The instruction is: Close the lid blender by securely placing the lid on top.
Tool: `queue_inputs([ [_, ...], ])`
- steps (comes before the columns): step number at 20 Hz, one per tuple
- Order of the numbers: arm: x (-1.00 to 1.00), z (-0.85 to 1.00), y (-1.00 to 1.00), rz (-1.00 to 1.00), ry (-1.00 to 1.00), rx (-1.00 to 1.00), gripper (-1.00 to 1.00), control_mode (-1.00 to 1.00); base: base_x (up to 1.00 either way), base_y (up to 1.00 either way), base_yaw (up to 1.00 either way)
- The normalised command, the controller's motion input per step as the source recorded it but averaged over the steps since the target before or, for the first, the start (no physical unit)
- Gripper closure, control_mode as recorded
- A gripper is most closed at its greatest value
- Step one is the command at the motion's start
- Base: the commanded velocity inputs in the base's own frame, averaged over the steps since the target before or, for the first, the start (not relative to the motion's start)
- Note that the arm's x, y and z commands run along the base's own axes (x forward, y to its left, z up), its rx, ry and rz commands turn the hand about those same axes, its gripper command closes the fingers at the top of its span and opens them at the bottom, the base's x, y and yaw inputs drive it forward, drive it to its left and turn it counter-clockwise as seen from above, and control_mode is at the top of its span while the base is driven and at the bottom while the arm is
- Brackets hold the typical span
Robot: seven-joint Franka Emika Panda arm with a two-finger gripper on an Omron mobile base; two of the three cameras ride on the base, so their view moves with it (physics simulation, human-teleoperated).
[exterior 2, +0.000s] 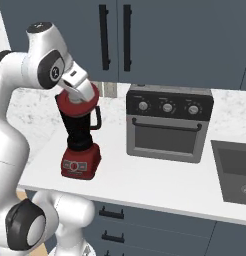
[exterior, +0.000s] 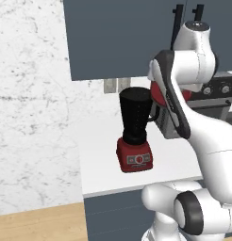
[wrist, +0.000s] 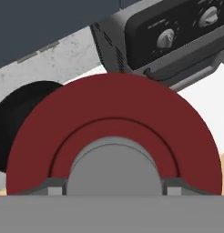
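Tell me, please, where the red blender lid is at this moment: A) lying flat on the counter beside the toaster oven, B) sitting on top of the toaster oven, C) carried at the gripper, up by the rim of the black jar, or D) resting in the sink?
C: the red lid sits at the gripper up by the mouth of the black jar, with the jar's opening still partly uncovered beside it.

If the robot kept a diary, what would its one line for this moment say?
claw: shut on red lid | lid: tilted, partly over blender jar mouth, not seated | toaster oven: beside it, untouched
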Motion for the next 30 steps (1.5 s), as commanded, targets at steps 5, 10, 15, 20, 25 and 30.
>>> queue_inputs([
  [5,0.36,0.03,0.27,0.01,-0.2,-0.01,1.0,-1.0,0.0,0.0,0.0],
  [10,0.59,0.03,0.07,0.0,-0.07,0.0,1.0,-1.0,0.0,0.0,0.0],
  [15,0.58,0.06,0.06,0.0,0.06,0.03,1.0,-1.0,0.0,0.0,0.0],
  [20,0.56,0.22,0.15,0.0,0.18,0.02,1.0,-1.0,0.0,0.0,0.0],
  [25,0.32,0.08,0.24,0.0,0.16,0.02,1.0,-1.0,0.0,0.0,0.0],
  [30,0.01,0.0,0.39,0.0,0.02,0.0,1.0,-1.0,0.0,0.0,0.0],
])
